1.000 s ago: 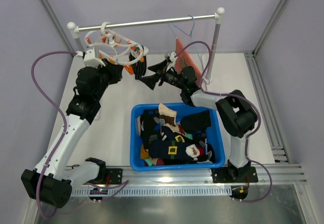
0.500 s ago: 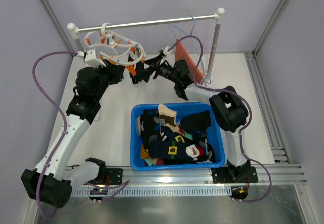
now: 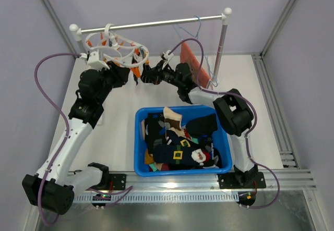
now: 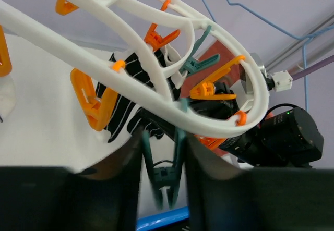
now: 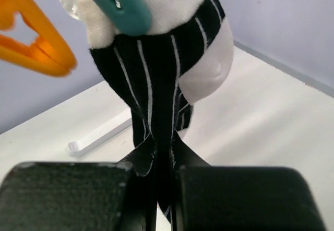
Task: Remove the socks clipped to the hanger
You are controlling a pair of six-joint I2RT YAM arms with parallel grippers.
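The white oval hanger (image 3: pixel 119 53) (image 4: pixel 156 93) hangs from the rail with orange and teal pegs dangling. A black sock with thin white stripes and a white cuff (image 5: pixel 156 85) (image 4: pixel 125 100) hangs from a teal peg (image 5: pixel 120 7) at the ring's right side. My right gripper (image 5: pixel 164 158) (image 3: pixel 146 75) is shut on the sock's lower part, the cloth pinched between its pads. My left gripper (image 4: pixel 163 181) sits under the ring, its fingers pressed against both arms of another teal peg (image 4: pixel 163 173).
A blue bin (image 3: pixel 140 137) full of dark socks and clothes stands in front of the arms. On the rail (image 3: pixel 156 22) to the right hang a pale-blue wire hanger (image 3: pixel 194 30) and an orange cloth (image 3: pixel 194 67). The rail's post (image 3: pixel 222 43) stands at right.
My right gripper has moved left up to the hanger and closed on the striped sock. The left arm has stayed under the ring, its fingers easing slightly apart.
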